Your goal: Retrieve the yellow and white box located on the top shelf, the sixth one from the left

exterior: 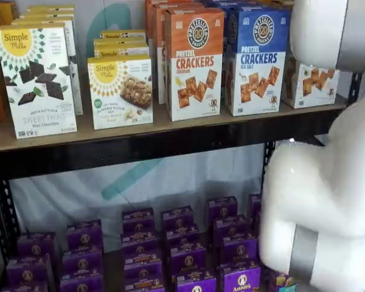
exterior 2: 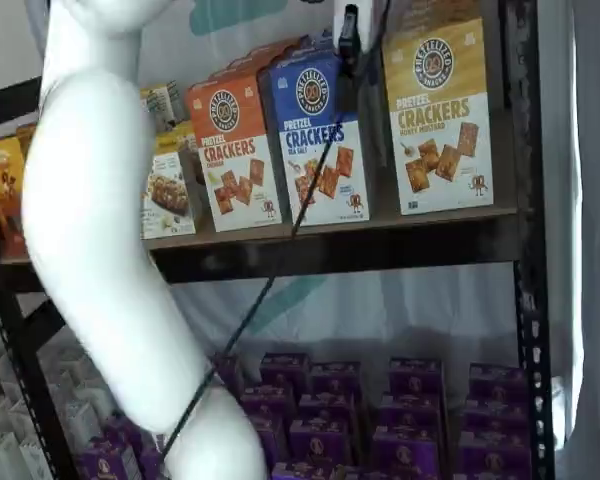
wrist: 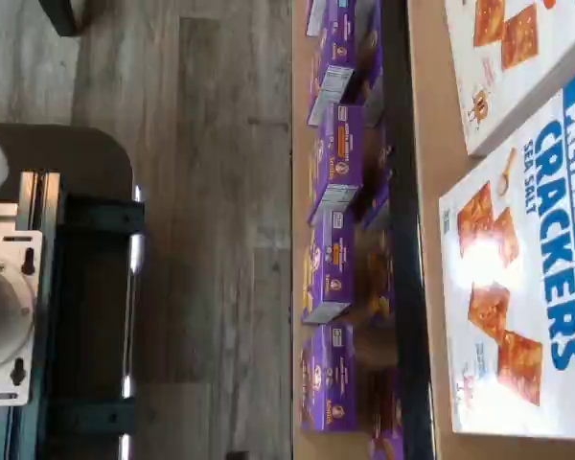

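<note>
The tall yellow and white cardboard box of honey mustard pretzel crackers (exterior 2: 442, 120) is standing upright on the dark top shelf board (exterior 2: 380, 245), its printed face turned to the front and its long axis running vertically. It is sitting at the end of the row beside the black shelf post, just beside the blue and white sea salt cracker box (exterior 2: 315, 140). In a shelf view (exterior: 310, 85) only its lower white part is showing, behind the robot's bulky white arm (exterior: 328, 201).

The gripper (exterior 2: 350, 35) is hanging from the top edge of a shelf view, in front of the upper corner of the blue box, level with the upper part of the yellow box and off to the side facing away from the post. So the target is lying sideways from the fingers, toward the post, and deeper in toward the shelf. The fingers are showing only as one dark shape with a black cable (exterior 2: 280, 260) trailing down beside them, so whether they are parted or closed I cannot tell; nothing is showing between them.

I judge the coming move to be a sideways shift toward the post before reaching in.
</note>
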Controlling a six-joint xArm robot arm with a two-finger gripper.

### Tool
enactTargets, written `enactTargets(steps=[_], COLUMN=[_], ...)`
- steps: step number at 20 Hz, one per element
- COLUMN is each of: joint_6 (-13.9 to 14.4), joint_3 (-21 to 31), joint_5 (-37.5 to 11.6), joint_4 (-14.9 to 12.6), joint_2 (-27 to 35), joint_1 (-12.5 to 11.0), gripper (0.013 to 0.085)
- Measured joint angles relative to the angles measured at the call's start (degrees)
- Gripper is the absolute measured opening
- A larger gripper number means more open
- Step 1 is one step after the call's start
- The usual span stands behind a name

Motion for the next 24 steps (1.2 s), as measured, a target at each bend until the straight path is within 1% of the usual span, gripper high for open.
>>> enactTargets(steps=[1, 2, 3, 6, 8, 9, 10, 11, 13, 17, 20, 22, 24], joint_6=[0.0, -0.1, -0.3, -0.7, -1.0, -1.2, -1.4, -1.6, -2.1, -3.3, -4.3, -4.9, -6.0], joint_3=[-1.1, -2.2, -2.2, -1.2, -0.5, -0.2, 0.3, 1.2, 3.8, 8.3, 11.8, 13.8, 16.5], joint_5=[1.4, 3.5, 4.1, 4.2, 4.0, 3.9, 3.4, 2.5, -0.5, -6.8, -12.6, -16.4, -22.2], joint_4=[-1.4, -3.6, -4.2, -4.6, -3.9, -2.8, -1.0, 1.4, 6.9, 14.1, 18.3, 20.3, 22.4], joint_2=[0.6, 1.3, 1.1, 0.1, -0.6, -0.9, -1.3, -2.0, -3.9, -7.1, -9.4, -10.5, -12.1], joint_1=[0.6, 1.5, 1.6, 1.2, 0.5, -0.3, -1.5, -3.1, -6.3, -10.3, -11.7, -11.9, -11.4], gripper=[0.085, 0.085, 0.085, 0.085, 0.085, 0.085, 0.085, 0.085, 0.085, 0.085, 0.085, 0.085, 0.085])
